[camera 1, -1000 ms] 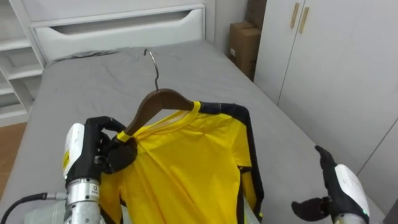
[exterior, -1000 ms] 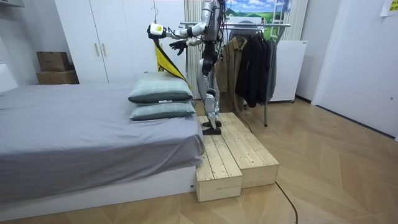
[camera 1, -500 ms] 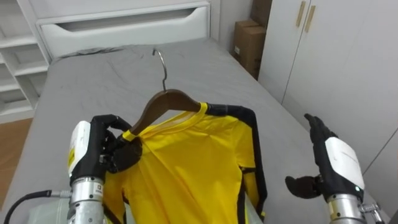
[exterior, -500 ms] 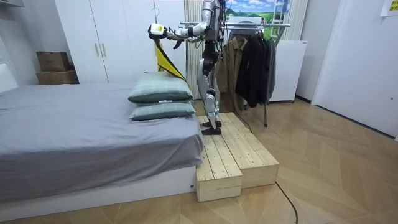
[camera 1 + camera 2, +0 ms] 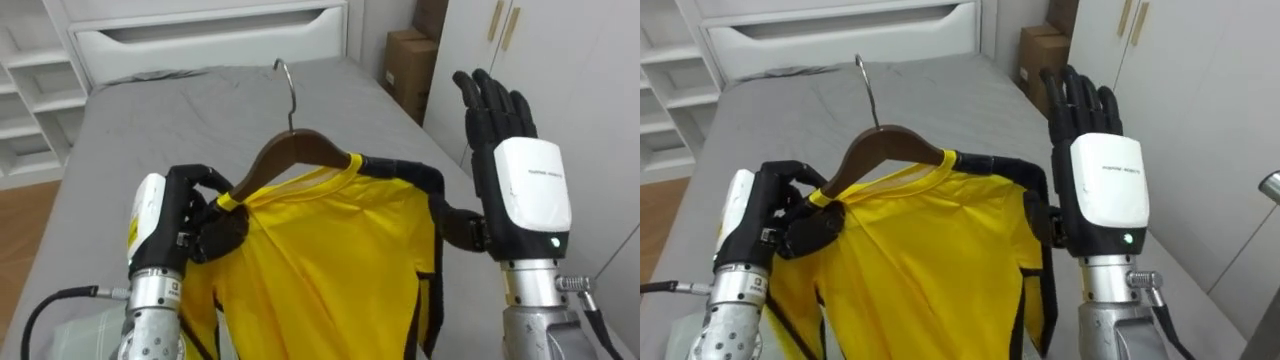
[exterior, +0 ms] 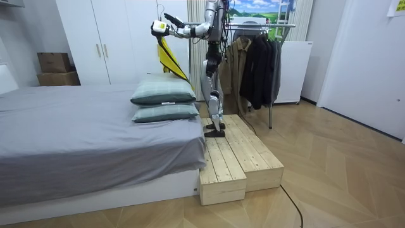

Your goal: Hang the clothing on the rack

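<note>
Hanger (image 5: 290, 148) was glossy brown wood with a metal hook (image 5: 289, 92); shirt (image 5: 320, 260), smooth yellow cloth; bed (image 5: 150, 120) sheet, matt grey cloth.

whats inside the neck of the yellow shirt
A wooden hanger: its middle and metal hook stick up out of the yellow shirt at the collar. The left hand is curled round one end. The hanger's other arm is covered by cloth, so it cannot be seen.

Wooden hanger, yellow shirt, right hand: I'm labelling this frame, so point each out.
wooden hanger (image 5: 288, 149), left eye view, on its brown arch
yellow shirt (image 5: 320, 260), left eye view, on the chest fabric
right hand (image 5: 530, 192), left eye view, on its white back
</note>
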Robot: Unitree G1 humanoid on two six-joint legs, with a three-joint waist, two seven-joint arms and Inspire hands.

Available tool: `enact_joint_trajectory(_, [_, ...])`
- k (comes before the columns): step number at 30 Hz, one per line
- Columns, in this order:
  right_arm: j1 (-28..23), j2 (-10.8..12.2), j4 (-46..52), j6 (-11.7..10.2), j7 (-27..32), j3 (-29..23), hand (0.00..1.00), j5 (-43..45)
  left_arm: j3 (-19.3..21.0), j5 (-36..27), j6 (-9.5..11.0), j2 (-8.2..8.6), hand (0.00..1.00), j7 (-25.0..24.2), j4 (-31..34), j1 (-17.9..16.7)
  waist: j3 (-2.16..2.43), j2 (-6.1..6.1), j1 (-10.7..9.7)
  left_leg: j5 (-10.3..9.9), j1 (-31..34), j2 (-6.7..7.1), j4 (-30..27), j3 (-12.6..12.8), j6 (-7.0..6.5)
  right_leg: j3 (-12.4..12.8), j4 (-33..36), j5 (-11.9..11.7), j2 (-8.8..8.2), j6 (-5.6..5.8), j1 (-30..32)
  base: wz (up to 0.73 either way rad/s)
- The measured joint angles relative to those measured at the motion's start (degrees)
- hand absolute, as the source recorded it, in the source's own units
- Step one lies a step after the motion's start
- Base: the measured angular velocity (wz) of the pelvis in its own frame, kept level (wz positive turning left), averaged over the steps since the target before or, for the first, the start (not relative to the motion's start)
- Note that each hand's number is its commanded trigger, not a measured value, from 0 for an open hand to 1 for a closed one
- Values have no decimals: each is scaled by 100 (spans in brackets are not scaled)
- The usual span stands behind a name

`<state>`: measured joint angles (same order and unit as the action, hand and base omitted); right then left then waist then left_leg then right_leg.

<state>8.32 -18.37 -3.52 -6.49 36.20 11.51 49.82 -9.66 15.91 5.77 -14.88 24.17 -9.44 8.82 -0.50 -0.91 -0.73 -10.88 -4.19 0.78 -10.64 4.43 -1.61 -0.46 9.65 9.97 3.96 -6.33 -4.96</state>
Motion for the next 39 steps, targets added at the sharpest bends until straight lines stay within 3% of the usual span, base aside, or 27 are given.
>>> enact_joint_trajectory(7, [1, -43, 0, 1, 132, 105, 0, -6, -197, -3, -5, -11, 100, -32, 86, 23, 2, -30, 23, 0, 67, -5, -12, -4, 0, 8, 10, 0, 1, 0, 68, -1])
enact_joint_trajectory(15, [29, -184, 2, 9, 239, 491, 0, -54, -537, -6, -25, -11, 100, -142, 172, 168, 7, -50, 207, 0, 83, -3, -33, -7, 0, 12, 16, 0, -5, 0, 82, -2])
enact_joint_trajectory(22, [36, -184, 1, 14, 246, 519, 0, -23, -538, 15, -166, -12, 100, -239, 480, 178, 12, -40, 259, 0, 144, 0, -99, -68, 0, -50, 14, 0, -9, -1, 94, 4])
enact_joint_trajectory(39, [34, -236, -39, 19, 117, 752, 0, -26, -538, 269, -185, -16, 100, -251, 507, 178, 19, -11, 280, 0, 133, 5, -97, -150, 1, -124, 16, -1, -13, -2, 65, 2])
